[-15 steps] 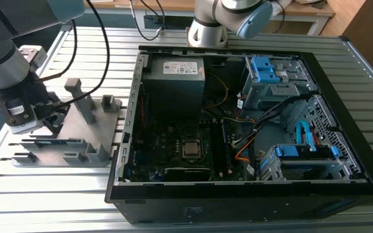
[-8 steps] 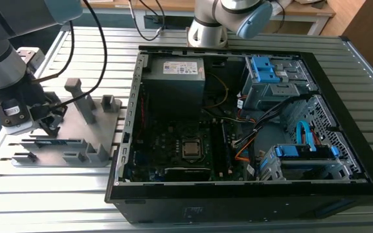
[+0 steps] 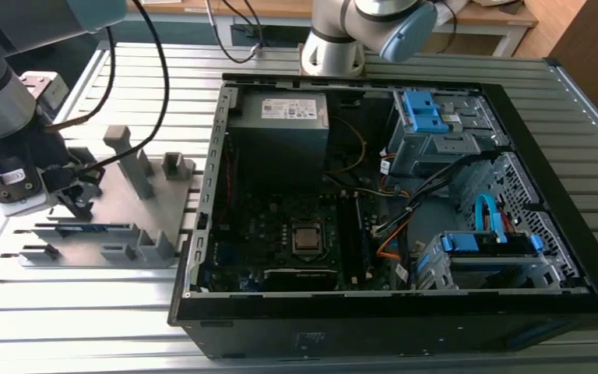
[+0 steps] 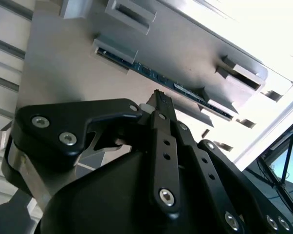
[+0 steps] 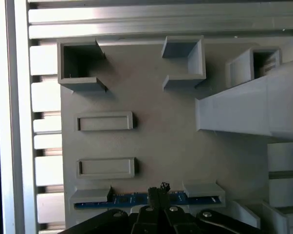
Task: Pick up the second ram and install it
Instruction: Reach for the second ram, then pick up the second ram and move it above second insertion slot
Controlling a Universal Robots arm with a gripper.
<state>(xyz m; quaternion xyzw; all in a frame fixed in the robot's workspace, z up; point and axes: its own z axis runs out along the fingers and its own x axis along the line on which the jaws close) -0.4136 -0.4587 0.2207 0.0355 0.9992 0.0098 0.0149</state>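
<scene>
Your gripper (image 5: 157, 191) hangs over the grey tray (image 5: 151, 131), and its tips sit just above the middle of the memory stick (image 5: 127, 199). The fingers look drawn together at the tips, with nothing held between them. The stick stands on its thin edge one row in from the tray's edge, each end tucked into a small block, on the side away from the tray's tall upright blocks. Its long axis runs parallel to that edge of the tray. You are therefore over its mid-length, not over either end, and the stick lies straight below the tips. From the second wrist view I judge a small gap between tips and stick, not contact. The open computer case (image 3: 382, 327) stands just beside the tray, well apart from the gripper.
</scene>
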